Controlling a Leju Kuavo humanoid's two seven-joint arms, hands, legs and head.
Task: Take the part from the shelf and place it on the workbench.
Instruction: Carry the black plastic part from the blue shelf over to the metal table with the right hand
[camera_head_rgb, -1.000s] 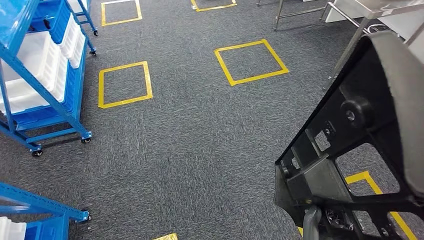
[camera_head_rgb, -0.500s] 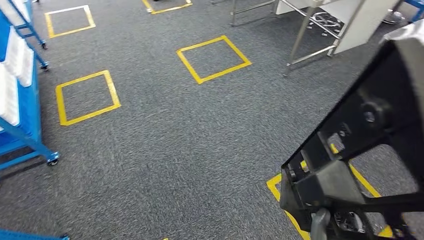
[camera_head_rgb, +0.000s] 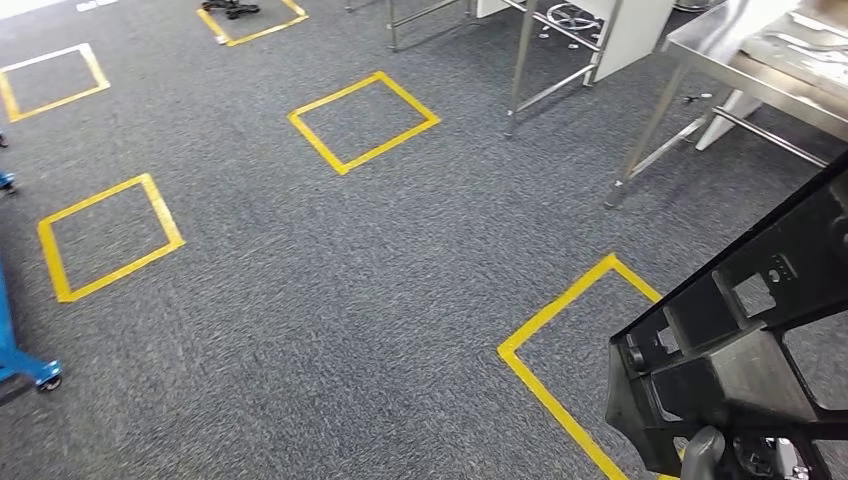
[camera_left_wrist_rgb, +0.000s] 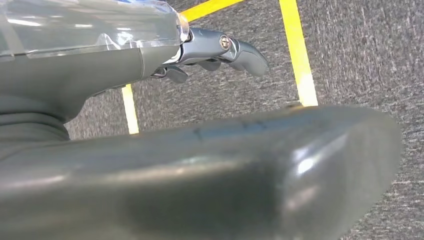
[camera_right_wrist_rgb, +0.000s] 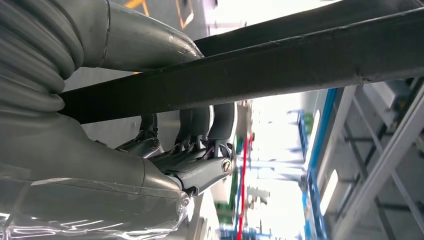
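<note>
The part (camera_head_rgb: 745, 345) is a large black open-frame piece with cut-outs, low at the right of the head view, carried above the carpet. My right hand (camera_head_rgb: 703, 455) shows beneath it as a grey thumb. In the right wrist view my right hand (camera_right_wrist_rgb: 192, 150) grips a black bar of the part (camera_right_wrist_rgb: 300, 55), fingers curled around it. My left hand (camera_left_wrist_rgb: 220, 50) hangs over the carpet and holds nothing, its fingers loosely extended. The steel workbench (camera_head_rgb: 735, 62) stands at the far right, ahead of the part.
Yellow taped squares mark the grey carpet (camera_head_rgb: 365, 120) (camera_head_rgb: 105, 235); the nearest square (camera_head_rgb: 560, 310) lies just left of the part. A blue shelf foot with a caster (camera_head_rgb: 30, 372) sits at the left edge. Steel table legs (camera_head_rgb: 520, 70) stand at the back.
The whole view has swung right: the blue shelves slid out to the left and the steel workbench came in at the upper right. The part stays in my right hand.
</note>
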